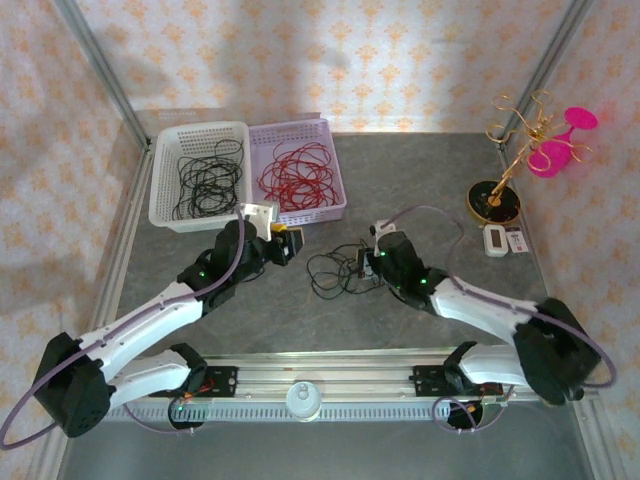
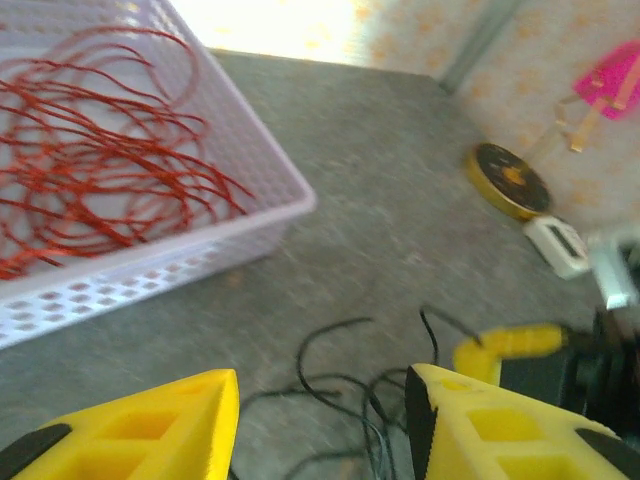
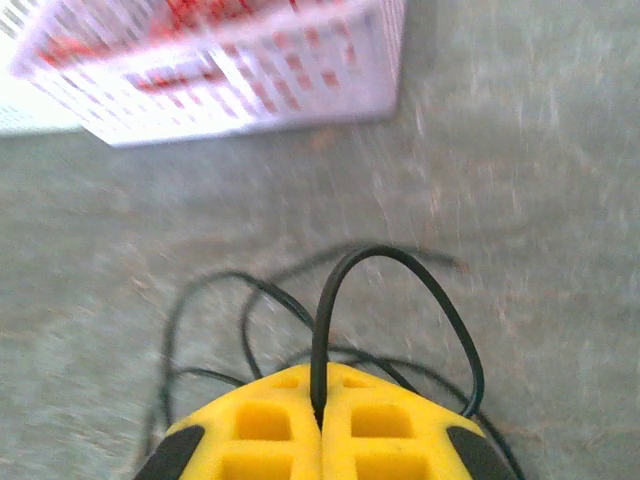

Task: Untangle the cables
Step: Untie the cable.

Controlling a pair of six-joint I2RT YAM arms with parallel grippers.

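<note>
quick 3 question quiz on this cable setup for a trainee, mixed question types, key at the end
1. True or false: the right hand is shut on a loop of black cable.
2. Where do the red cables lie? A. in a blue bucket; B. in the lilac basket; C. in a cardboard box.
3. Fill in the blank: the left hand is ___ and holds nothing.

Key: 1 true; 2 B; 3 open.
</note>
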